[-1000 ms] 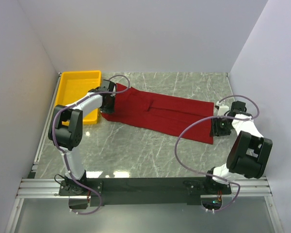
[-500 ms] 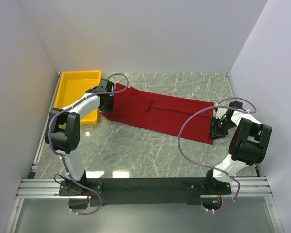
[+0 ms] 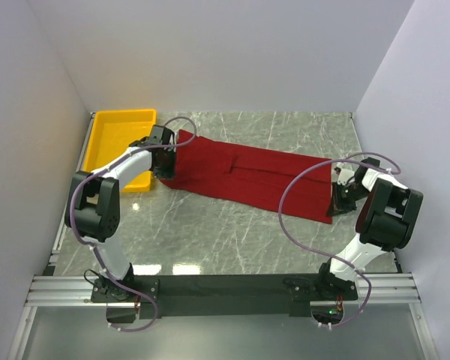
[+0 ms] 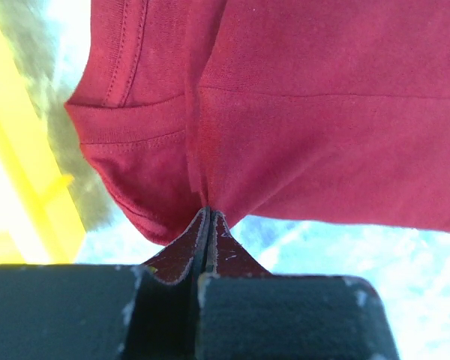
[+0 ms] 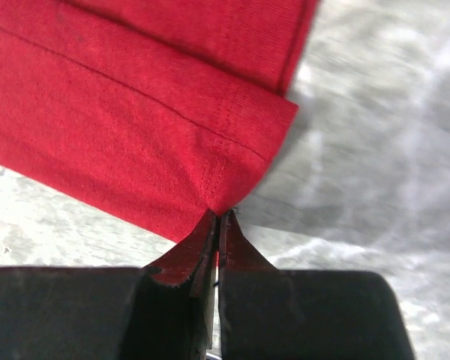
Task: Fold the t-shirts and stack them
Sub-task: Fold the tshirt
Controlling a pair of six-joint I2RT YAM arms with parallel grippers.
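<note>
Top external: shows the t-shirt point(image 3: 247, 174) laid out as a long dark red band across the grey marble table point(image 3: 232, 240). Slants from the far left, just beside the yellow tray point(image 3: 120, 139), down toward the near right. Carries a lengthwise fold line along the middle of the band. Places the left gripper point(image 3: 163, 169) at the cloth's left end, on the near corner next to the tray's right wall. Places the right gripper point(image 3: 337, 204) at the opposite end, on the near right corner. Has both arms bent low over the table, well apart, one at each end of the cloth.

Left wrist: catches the jaws pressed together with a pinch of red fabric between the tips, the cloth puckering into creases above the grip. Shows a stitched sleeve hem up and left of the pinch, and the tray as a blurred yellow edge on the left. Cannot tell whether that corner is lifted off the table.

Right wrist: finds the jaws closed flat against each other, nipping the very corner of a hemmed, doubled layer of the shirt. Shows stitching along the hem and bare marble to the right.
</note>
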